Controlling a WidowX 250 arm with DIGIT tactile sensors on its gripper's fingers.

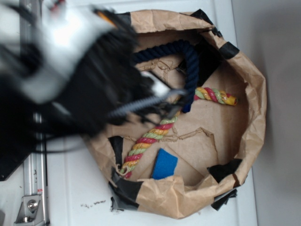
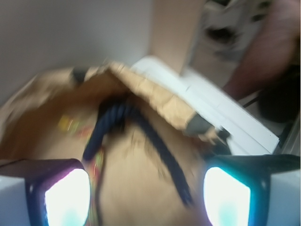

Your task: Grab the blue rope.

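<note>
Risk is judged to lie chiefly in a wrong catch: the multicoloured rope (image 1: pixel 153 136) runs under the blue rope (image 1: pixel 190 63) near the latter's capped end, so both could be pinched together, or the crumpled paper nest (image 1: pixel 256 94) could be snagged. The blue rope is bent in an arch along the nest's far wall, its end hanging toward the middle. The gripper (image 1: pixel 167 106) is held above the nest floor, tilted toward that rope, blurred; its fingers (image 2: pixel 66 197) are seen spread wide, with nothing between them.
</note>
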